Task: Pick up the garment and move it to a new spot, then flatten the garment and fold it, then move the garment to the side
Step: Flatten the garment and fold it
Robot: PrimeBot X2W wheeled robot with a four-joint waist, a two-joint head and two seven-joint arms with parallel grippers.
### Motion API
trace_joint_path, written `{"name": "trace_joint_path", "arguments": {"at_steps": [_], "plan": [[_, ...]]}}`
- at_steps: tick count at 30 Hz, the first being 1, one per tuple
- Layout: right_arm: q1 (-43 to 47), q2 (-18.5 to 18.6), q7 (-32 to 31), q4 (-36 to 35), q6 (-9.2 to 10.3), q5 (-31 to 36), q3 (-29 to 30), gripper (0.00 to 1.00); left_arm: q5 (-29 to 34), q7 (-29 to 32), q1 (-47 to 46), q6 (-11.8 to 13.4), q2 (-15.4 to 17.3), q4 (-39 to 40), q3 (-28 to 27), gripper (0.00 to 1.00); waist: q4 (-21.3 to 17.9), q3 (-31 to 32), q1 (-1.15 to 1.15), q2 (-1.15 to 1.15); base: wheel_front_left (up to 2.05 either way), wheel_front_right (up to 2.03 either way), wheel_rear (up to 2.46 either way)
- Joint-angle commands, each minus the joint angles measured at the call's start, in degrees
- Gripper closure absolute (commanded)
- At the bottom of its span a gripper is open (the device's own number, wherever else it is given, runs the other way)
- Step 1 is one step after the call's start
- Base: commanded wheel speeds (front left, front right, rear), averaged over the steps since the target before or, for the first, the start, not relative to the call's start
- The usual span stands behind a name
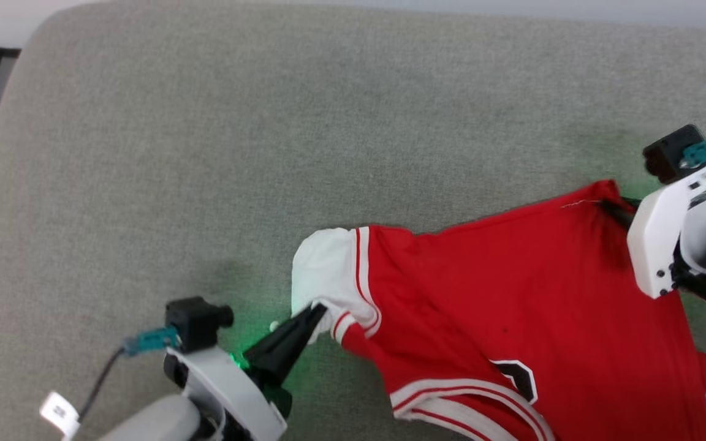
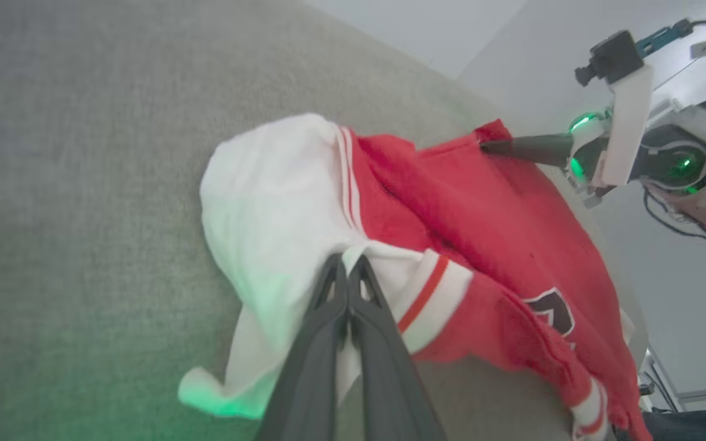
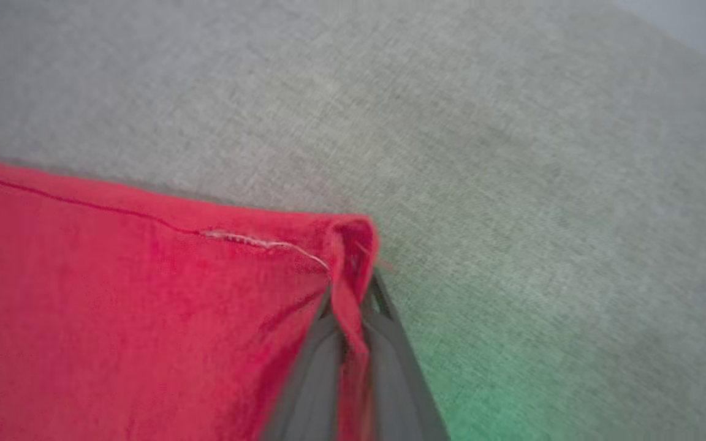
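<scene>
— Two grippers are on the item. Where do we log the garment [image 1: 512, 306]?
— We log it on the grey fabric surface [image 1: 236, 153], at the lower right of the head view.
— Grip status?
— We record the left gripper [image 2: 347, 266] pinched tight on the white panel [image 1: 322, 269]. The right gripper [image 3: 353, 291] is clamped on the red hem corner [image 3: 353, 236].
</scene>
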State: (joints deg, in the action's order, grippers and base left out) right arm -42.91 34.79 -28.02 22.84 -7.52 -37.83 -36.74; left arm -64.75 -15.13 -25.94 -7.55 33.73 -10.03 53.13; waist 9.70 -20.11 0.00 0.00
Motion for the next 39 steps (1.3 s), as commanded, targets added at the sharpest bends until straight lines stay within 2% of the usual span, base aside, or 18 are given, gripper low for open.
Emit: {"name": "trace_joint_path", "arguments": {"at_steps": [1,4,10,11,18,23,27,29,32,35,39], "plan": [[-0.6,-0.3,1.8,2.0,0.06,-0.8,1.8,1.0,-2.5,0.0,-1.9,0.2,0.2,1.3,-0.5,1.0,-0.9,1.4,0.0,0.0,0.0,0.0,0.0],[-3.3,-2.0,4.8,5.1,0.06,-1.3,6.3,1.0,-6.0,0.1,-6.4,0.2,2.8,2.1,-0.3,1.0,-1.8,2.3,0.0,0.0,0.0,0.0,0.0],[-11.2,-5.1,9.3,12.4,0.06,2.2,17.2,1.0,-11.2,4.0,-22.4,0.2,4.7,-2.0,-0.5,1.0,-4.1,1.7,0.0,0.0,0.0,0.0,0.0],[-11.2,-5.1,9.3,12.4,0.06,2.2,17.2,1.0,-11.2,4.0,-22.4,0.2,4.7,-2.0,-0.5,1.0,-4.1,1.7,0.0,0.0,0.0,0.0,0.0],[-26.5,-9.3,14.3,19.9,0.06,11.2,27.7,1.0,-13.4,8.7,-43.8,0.2,2.4,-16.0,-3.0,1.0,-7.3,-2.4,0.0,0.0,0.0,0.0,0.0],[-37.7,-11.9,19.4,24.6,0.07,18.4,33.4,1.0,-10.1,6.3,-58.9,0.2,-0.2,-27.8,-4.5,1.0,-8.6,-4.4,0.0,0.0,0.0,0.0,0.0],[-44.2,-13.6,24.3,27.8,0.08,23.1,37.1,1.0,-8.8,2.5,-67.3,0.2,-1.8,-33.0,-5.7,1.0,-9.1,-4.9,0.0,0.0,0.0,0.0,0.0],[-45.3,-14.5,25.7,29.6,0.08,24.6,38.1,1.0,-10.6,1.4,-68.5,0.2,-2.6,-34.1,-7.0,1.0,-9.2,-4.6,0.0,0.0,0.0,0.0,0.0],[-44.7,-15.5,27.0,32.1,0.07,26.3,37.4,1.0,-11.3,0.9,-66.3,0.2,-2.2,-33.4,-5.3,1.0,-9.1,-4.2,0.0,0.0,0.0,0.0,0.0],[-41.0,-16.5,27.6,34.4,0.07,26.1,35.3,1.0,-12.2,0.5,-61.2,0.2,-1.4,-31.4,-3.1,1.0,-8.8,-3.7,0.0,0.0,0.0,0.0,0.0],[-34.3,-16.5,28.8,34.3,0.07,22.9,31.9,1.0,-14.5,0.0,-51.2,0.2,0.2,-24.5,-1.0,1.0,-8.4,-3.0,0.0,0.0,0.0,0.0,0.0]]}}
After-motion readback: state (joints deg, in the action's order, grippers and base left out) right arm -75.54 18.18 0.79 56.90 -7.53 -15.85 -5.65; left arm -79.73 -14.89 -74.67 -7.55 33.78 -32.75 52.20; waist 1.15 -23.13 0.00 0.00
